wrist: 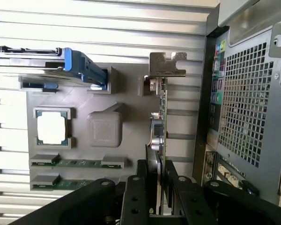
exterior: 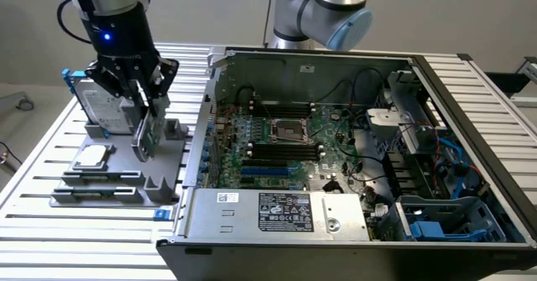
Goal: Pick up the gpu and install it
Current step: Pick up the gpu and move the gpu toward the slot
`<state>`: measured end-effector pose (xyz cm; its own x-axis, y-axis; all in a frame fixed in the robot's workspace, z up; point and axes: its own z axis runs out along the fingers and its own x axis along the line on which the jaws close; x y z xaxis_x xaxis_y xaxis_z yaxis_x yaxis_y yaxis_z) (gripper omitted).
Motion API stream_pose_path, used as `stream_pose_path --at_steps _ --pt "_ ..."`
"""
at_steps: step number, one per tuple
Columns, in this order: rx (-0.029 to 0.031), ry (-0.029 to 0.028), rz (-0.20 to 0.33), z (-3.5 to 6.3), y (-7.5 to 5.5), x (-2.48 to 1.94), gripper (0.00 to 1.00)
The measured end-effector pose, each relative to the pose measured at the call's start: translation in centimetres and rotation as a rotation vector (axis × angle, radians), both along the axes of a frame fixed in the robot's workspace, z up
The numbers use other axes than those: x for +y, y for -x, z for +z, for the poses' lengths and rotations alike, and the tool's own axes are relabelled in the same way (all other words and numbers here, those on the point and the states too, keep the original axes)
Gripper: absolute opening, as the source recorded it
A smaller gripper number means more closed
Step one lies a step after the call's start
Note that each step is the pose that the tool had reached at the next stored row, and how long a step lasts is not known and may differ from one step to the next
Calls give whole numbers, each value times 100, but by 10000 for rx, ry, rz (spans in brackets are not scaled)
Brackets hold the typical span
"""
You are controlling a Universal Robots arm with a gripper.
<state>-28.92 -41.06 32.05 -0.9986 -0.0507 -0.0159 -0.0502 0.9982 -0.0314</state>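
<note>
The gpu (exterior: 144,135), a thin card seen edge-on, stands upright over the grey parts holder (exterior: 161,187) at the exterior view's left. My gripper (exterior: 146,108) comes down from above and is shut on the card's top edge. In the wrist view the gpu (wrist: 160,117) runs away from my gripper (wrist: 157,187), showing a green board edge and a silvery end bracket (wrist: 166,65). Whether the card still rests in its slot in the holder (wrist: 126,98) I cannot tell. The open computer case (exterior: 210,105) lies just to the right of the holder, motherboard (exterior: 285,143) facing up.
On the holder stand a hard drive in a blue frame (exterior: 102,108), a square silver chip (exterior: 92,156) and two memory sticks (exterior: 97,175). The case's perforated rear wall (wrist: 246,103) is close beside the card. A power supply (exterior: 277,212) fills the left half of the case's near side.
</note>
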Motion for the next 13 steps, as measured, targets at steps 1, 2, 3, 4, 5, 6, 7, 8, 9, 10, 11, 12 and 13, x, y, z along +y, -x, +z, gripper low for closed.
stream_pose_path --at_steps 1,2,3,4,5,6,7,8,9,10,11,12,13 --pt "0 0 0 49 0 2 26" --pt "1 1 0 94 0 3 26" --pt "-1 0 0 139 0 5 26" --pt "0 1 0 184 0 7 26" --pt "0 0 0 228 -1 8 26" --pt "0 0 0 268 -2 9 26" --pt "2 1 0 309 -5 9 26" --pt "0 0 -1 352 -10 9 26" --pt "-1 0 -1 397 -20 9 26" --pt "3 2 0 444 -40 9 26" --pt "3 0 0 488 -61 9 26" --pt "6 1 0 532 -84 9 26" --pt "9 0 0 573 -116 9 26"
